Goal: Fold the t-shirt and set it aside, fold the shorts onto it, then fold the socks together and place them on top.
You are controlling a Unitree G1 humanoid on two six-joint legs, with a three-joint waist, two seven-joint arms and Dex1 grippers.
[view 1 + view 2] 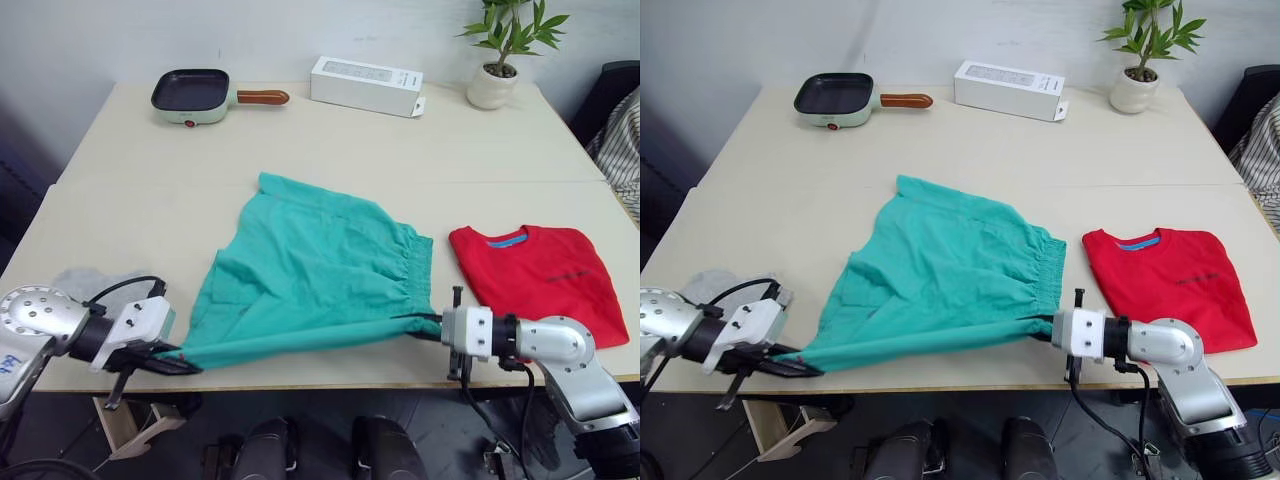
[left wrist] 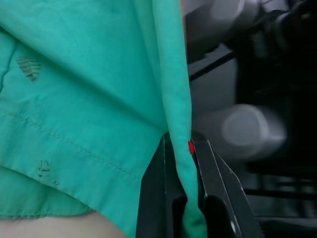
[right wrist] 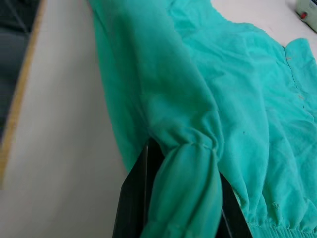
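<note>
The teal shorts lie spread across the middle of the pale table, and both arms have hold of the near edge. The left gripper sits at the table's front edge on the robot's left, its two black fingers closed on a thin fold of the hem — in the left wrist view the fabric runs straight down between them. The right gripper is clamped on the opposite near corner, by the gathered waistband; its wrist view shows a thick bunch of teal cloth squeezed between the fingers. Between the two grippers the near edge is drawn into a taut line running along the table's front edge, while the rest of the shorts fans away from it and lies flat on the table.

The red t-shirt sits already folded on the robot's right, just beside the shorts' waistband but not touching it, blue neck label up and a small dark print on the chest. The right arm's wrist crosses in front of its near corner.

The grey socks lie in a loose heap near the table's left front corner, just behind the left arm.

At the far side stand a small green electric pan with a brown handle, a white box and a potted plant — all well apart from the clothes.
</note>
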